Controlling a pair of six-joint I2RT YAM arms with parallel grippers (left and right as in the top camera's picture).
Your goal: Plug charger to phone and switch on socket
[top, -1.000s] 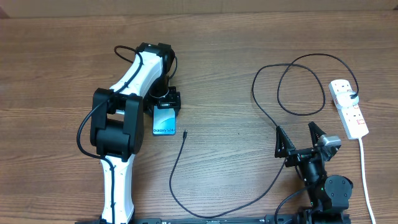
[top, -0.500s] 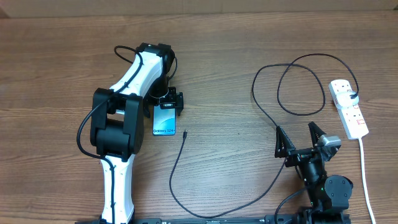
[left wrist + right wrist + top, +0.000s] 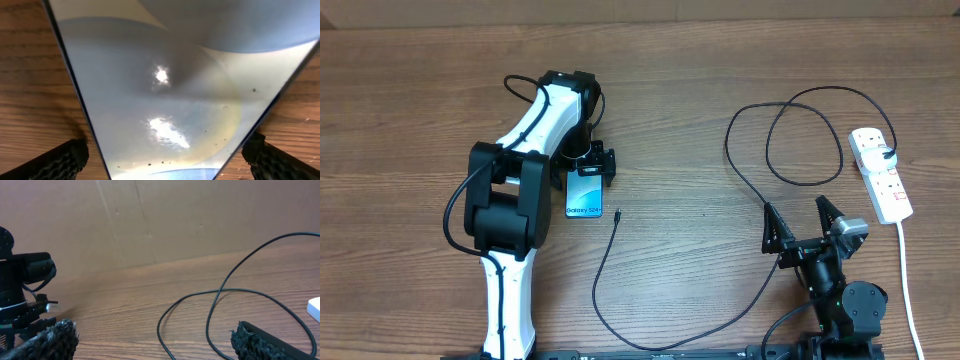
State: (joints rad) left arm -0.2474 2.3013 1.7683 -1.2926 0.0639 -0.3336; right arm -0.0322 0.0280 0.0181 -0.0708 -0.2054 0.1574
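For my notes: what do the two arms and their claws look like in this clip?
The left arm has white shells, bulky black joints and a looping black cable. The right arm is all black with a silver block at the wrist. The left claw and right claw have black, rough-textured fingers.

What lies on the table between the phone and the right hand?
Overhead view: only the charger, its plug tip close beside the phone; otherwise bare wood up to the right hand.
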